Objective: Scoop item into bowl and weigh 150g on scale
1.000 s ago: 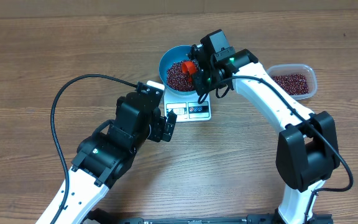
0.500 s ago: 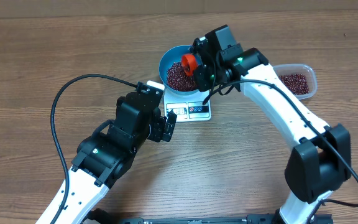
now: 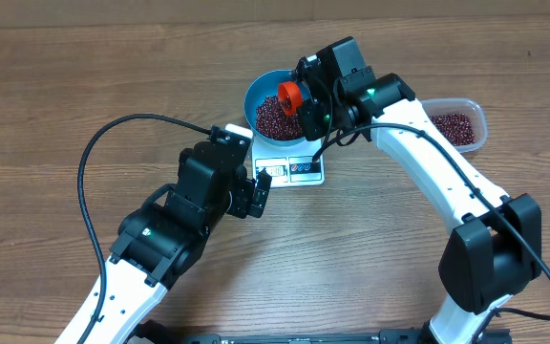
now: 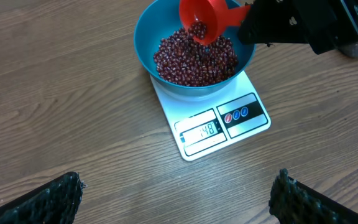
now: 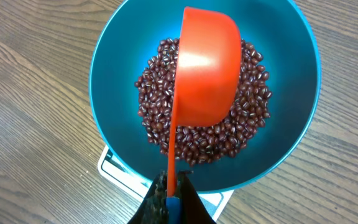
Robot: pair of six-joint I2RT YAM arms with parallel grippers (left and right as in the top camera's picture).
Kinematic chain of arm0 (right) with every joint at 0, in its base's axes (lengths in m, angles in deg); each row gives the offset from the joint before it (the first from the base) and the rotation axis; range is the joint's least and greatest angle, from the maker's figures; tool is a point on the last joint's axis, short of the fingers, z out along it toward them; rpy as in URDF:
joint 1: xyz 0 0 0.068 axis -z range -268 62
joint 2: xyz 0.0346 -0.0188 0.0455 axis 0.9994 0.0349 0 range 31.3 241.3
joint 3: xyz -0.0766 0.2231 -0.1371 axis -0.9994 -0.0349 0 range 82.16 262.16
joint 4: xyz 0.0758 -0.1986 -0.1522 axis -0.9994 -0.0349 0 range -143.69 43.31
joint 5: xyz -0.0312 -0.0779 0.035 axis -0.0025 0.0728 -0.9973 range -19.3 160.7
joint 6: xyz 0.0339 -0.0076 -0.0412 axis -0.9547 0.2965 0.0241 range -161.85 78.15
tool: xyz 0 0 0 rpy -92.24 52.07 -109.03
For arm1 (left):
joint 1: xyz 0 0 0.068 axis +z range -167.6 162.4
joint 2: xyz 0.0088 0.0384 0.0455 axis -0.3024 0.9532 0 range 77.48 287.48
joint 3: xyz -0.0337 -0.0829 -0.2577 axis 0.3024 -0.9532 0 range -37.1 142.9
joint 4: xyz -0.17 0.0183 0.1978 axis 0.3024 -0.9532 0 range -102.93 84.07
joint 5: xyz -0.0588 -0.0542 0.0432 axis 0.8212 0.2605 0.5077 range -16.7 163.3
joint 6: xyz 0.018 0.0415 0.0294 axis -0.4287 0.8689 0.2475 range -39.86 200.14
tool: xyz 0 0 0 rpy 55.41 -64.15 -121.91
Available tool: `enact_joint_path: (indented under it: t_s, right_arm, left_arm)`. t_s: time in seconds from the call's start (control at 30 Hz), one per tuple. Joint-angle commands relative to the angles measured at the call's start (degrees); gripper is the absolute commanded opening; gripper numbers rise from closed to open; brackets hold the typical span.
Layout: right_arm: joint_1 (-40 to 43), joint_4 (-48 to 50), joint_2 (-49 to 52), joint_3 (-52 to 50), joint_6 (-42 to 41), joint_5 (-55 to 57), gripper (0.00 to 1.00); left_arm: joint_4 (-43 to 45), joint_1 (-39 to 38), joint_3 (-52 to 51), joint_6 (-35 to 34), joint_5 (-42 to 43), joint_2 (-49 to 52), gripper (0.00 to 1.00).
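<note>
A blue bowl (image 3: pixel 256 94) holding red beans (image 3: pixel 273 117) sits on a white scale (image 3: pixel 294 170). In the left wrist view the scale (image 4: pixel 219 127) display reads 148, with the bowl (image 4: pixel 145 37) above it. My right gripper (image 5: pixel 171 202) is shut on the handle of an orange scoop (image 5: pixel 207 68), tilted on its side over the bowl (image 5: pixel 114 62); a few beans lie in the scoop (image 4: pixel 197 18). My left gripper (image 4: pixel 179 196) hangs open over bare table in front of the scale, its fingers (image 4: pixel 42 202) wide apart.
A clear plastic container (image 3: pixel 456 124) with more red beans stands right of the scale, beside the right arm. A black cable (image 3: pixel 89 172) loops over the table on the left.
The scoop rose from the beans and stayed over the bowl, tipping on its side. The left arm has stayed still.
</note>
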Motion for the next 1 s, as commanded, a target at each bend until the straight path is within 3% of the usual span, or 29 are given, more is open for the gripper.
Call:
enact_joint_path:
  t_s: [0.0, 0.17, 0.3, 0.43, 0.57, 0.67, 0.73, 0.8, 0.87, 0.97]
  right_arm:
    - [-0.07, -0.72, -1.86, 1.79, 0.26, -0.2, 0.03]
    - [-0.04, -0.17, -1.86, 1.79, 3.06, 8.48, 0.03]
    - [-0.07, -0.09, -1.86, 1.79, 3.08, 2.12, 0.03]
    - [-0.04, -0.2, -1.86, 1.79, 3.69, 6.69, 0.03]
    - [-0.48, 0.11, -1.86, 1.79, 4.0, 2.08, 0.03]
    - [-0.63, -0.5, -1.86, 1.79, 6.38, 8.76, 0.03]
    - [-0.63, 0.26, -1.86, 1.79, 3.13, 6.1, 0.03]
    - [-0.74, 0.13, -1.86, 1.79, 4.0, 2.69, 0.03]
    - [-0.74, -0.2, -1.86, 1.77, 5.92, 6.86, 0.04]
    - [-0.79, 1.22, -1.86, 1.77, 3.61, 2.45, 0.04]
  left_arm:
    - [0.15, -0.33, -0.09, -0.15, -0.76, 0.31, 1.0]
    - [0.15, -0.33, -0.09, -0.15, -0.76, 0.31, 1.0]
    - [0.15, -0.33, -0.09, -0.15, -0.76, 0.31, 0.99]
    - [0.15, -0.33, -0.09, -0.15, -0.76, 0.31, 0.99]
    - [0.15, -0.33, -0.09, -0.15, -0.76, 0.31, 1.0]
    - [0.15, -0.33, -0.09, -0.15, -0.76, 0.31, 0.99]
    - [0.15, -0.33, -0.09, -0.15, -0.76, 0.31, 1.0]
    - [0.15, -0.33, -0.09, -0.15, -0.76, 0.31, 1.0]
    - [0.15, -0.33, -0.09, -0.15, -0.76, 0.31, 1.0]
    - [0.15, -0.33, -0.09, -0.15, -0.76, 0.31, 1.0]
